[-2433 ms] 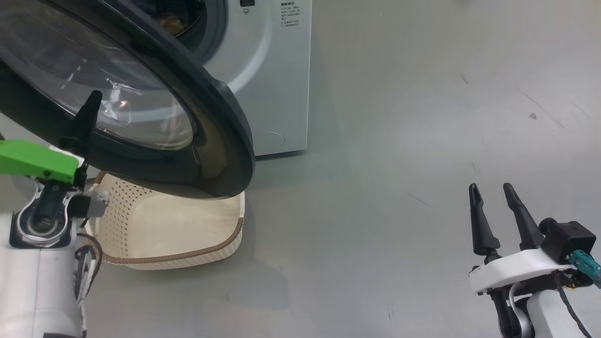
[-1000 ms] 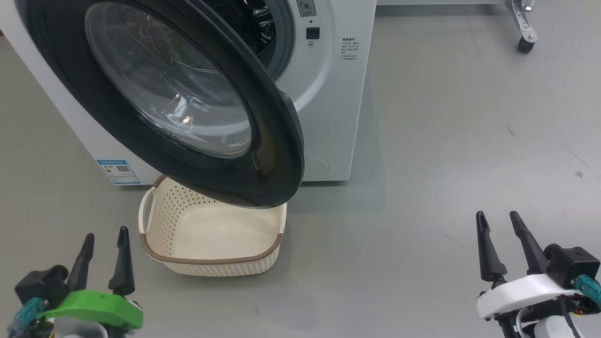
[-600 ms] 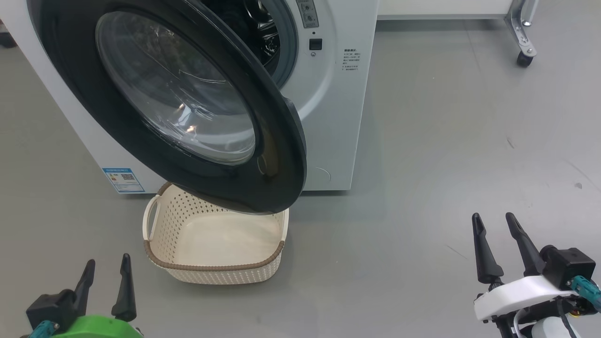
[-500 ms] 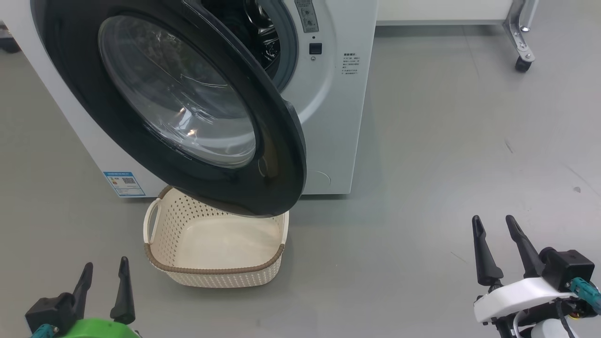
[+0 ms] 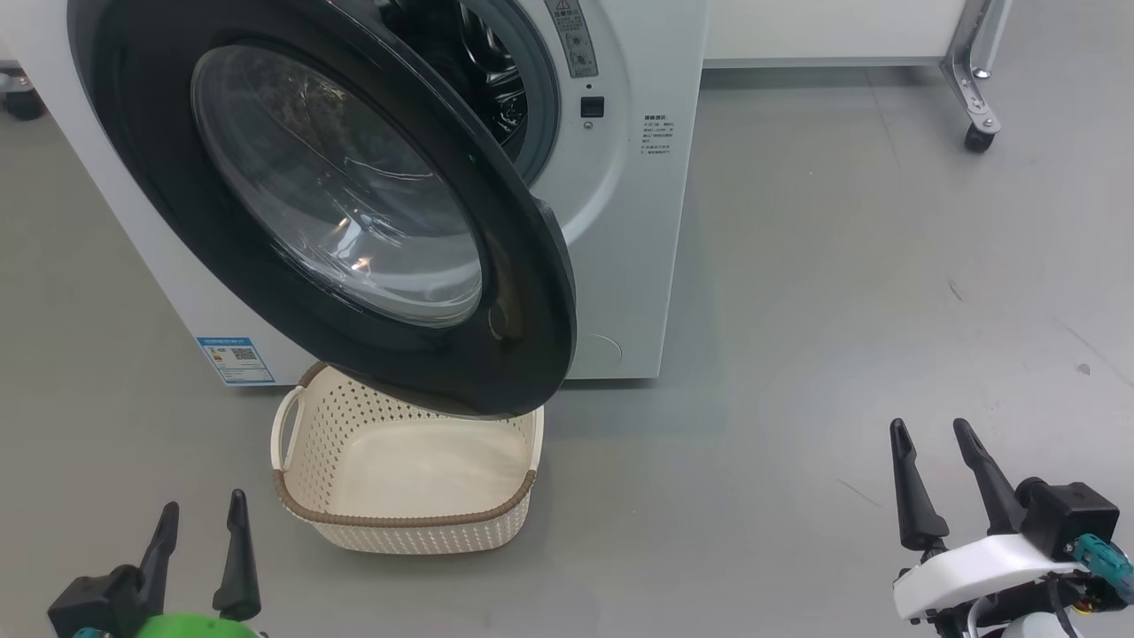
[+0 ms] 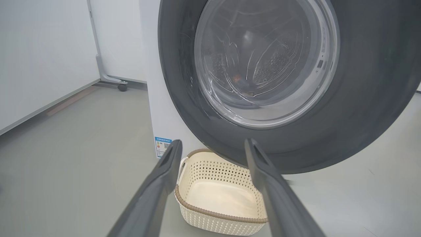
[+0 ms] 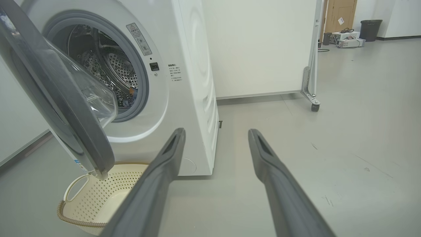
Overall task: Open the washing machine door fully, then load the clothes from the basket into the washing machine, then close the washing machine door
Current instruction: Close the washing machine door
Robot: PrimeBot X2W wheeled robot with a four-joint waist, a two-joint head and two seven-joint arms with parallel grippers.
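Head view is showing a white front-loading washing machine (image 5: 620, 266) standing on a grey floor (image 5: 842, 310), taking up the upper left. Its round door (image 5: 133, 159), with a wide black rim and bulging clear glass, is hanging part-way open. The outer face is turning toward the robot's left side, the free edge is pointing right, and the lower rim is overhanging the basket. The hinge side is lying out of sight to the left. The cream perforated basket (image 5: 399, 521) with its brown rim is sitting on the floor against the machine and is looking empty. The left end effector (image 5: 202, 505) is waiting low at the left with its two dark fingers spread wide and carrying nothing. The right end effector (image 5: 928, 427) is waiting low at the far right, equally wide and empty. The door is lying ahead of and above the left end effector, face-on to it. That arm seems the nearer one for pushing the door shut, while the right one is standing well apart. A blue sticker (image 5: 235, 359) with a code square is showing at the machine's lower corner, with print too small to read. A warning strip (image 5: 574, 40) and a block of black print (image 5: 657, 127) are also unreadable, and no brand is showing. Inside the steel drum (image 7: 111, 65) a small orange-brown patch (image 7: 131, 92) is probably the clothes.
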